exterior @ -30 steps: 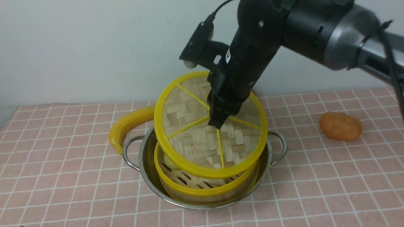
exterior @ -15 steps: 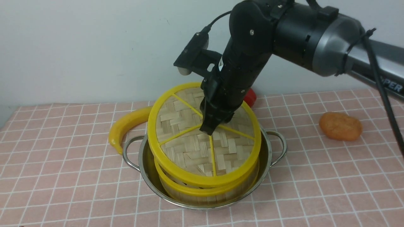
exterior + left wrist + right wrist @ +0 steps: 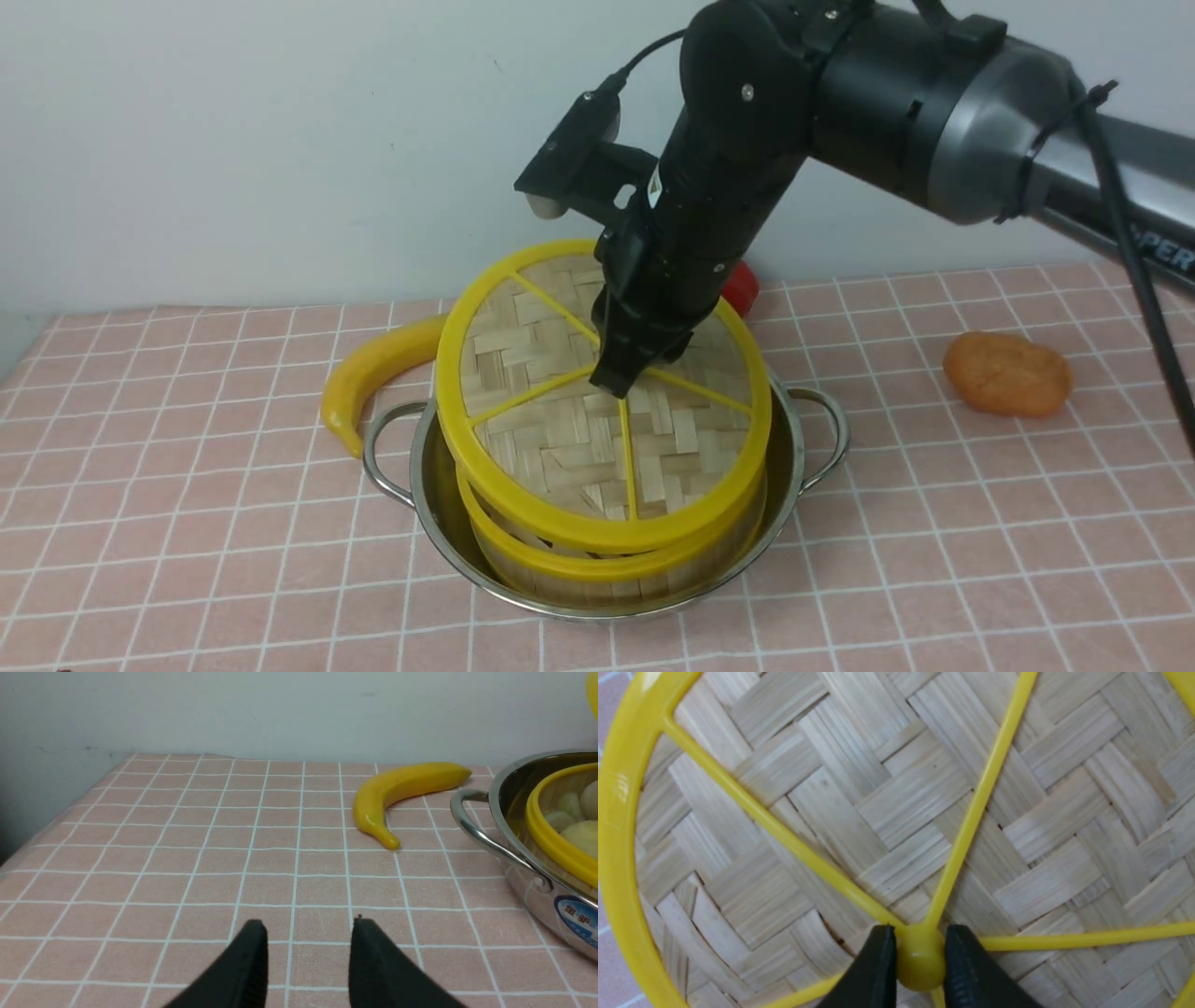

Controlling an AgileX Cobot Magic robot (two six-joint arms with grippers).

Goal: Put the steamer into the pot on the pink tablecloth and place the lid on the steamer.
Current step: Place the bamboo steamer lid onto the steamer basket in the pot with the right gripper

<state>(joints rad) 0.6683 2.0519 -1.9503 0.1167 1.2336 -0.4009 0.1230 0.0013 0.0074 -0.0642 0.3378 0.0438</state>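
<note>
— Two sets of jaws here; which one matters?

— The right gripper (image 3: 920,935). Its jaws are clamped on the yellow hub (image 3: 920,963) of the lid (image 3: 560,439), one on each side of it, with the spokes fanning out from between them. Pinching the centre makes sense, I'd say: the disc hangs balanced and its rim is free all round to meet the basket.

— Why is the lid tilted?

— The arm reaches in on a slant, so the disc sits square to the jaws rather than level. Its near edge, below the tips, lies on or just above the yellow rim of the steamer (image 3: 579,586); I can't tell whether they touch. The far edge, behind the jaws, stands clear above it.

— And the steamer?

— Directly beneath the jaws, seated inside the steel pot (image 3: 434,495), which stands on the pink tablecloth (image 3: 187,523). That half looks finished. The lid needs levelling and lowering before the jaws let go.

— The left gripper (image 3: 308,945)?

— Jaws parted, nothing between them, only cloth underneath. A toy banana (image 3: 397,788) lies ahead of their tips, with the pot off to one side. It seems parked out of the way.
</note>
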